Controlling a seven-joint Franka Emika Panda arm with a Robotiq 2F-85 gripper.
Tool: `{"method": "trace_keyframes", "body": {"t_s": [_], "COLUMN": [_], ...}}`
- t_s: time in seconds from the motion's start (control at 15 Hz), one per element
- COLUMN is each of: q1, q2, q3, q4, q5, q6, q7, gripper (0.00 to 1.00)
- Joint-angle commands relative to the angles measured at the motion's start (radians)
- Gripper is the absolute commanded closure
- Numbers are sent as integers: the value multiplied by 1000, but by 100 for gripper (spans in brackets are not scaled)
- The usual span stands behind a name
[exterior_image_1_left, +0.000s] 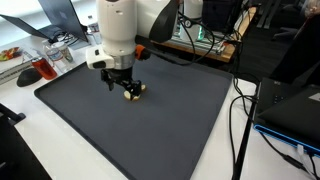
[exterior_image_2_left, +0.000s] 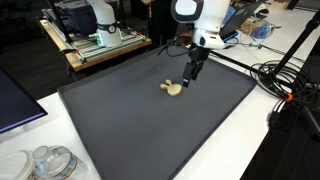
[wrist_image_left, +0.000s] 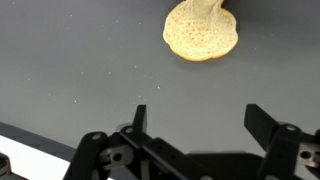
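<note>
1 tan, perhaps plush, toy (wrist_image_left: 201, 32) near 1 spread gripper (wrist_image_left: 195, 112)

dark grey mat (exterior_image_1_left: 150, 120) covers most of the white table (exterior_image_1_left: 40, 150); black cables (exterior_image_1_left: 237, 120) run down one mat edge, dark device (exterior_image_1_left: 290, 105) just beside them; wooden cart (exterior_image_2_left: 100, 48) behind the mat; clear plastic tubs (exterior_image_2_left: 45, 163) at a table corner.

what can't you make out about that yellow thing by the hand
1. Wrist view: the yellow object runs off the top edge, so its full outline is cut.
2. Both exterior views: it is too small to say what it is.
3. Exterior views: the hand is small and dark; its opening shows best in the wrist view.
</note>
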Motion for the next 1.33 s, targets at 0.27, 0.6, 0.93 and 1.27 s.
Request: {"method": "trace_keyframes", "body": {"t_s": [0.27,0.6,0.93,1.27], "q1": [-84,-197,-312,-328], "q2": [-40,-42,-46,-45], "q3": [23,117,243,259], "q4": [-209,-272,-297,-291], "q5": [4,51,113,111], "q6": [267,358,349,326], "q7": [-170,-387,-597,-679], "gripper": [0,0,0,0]}}
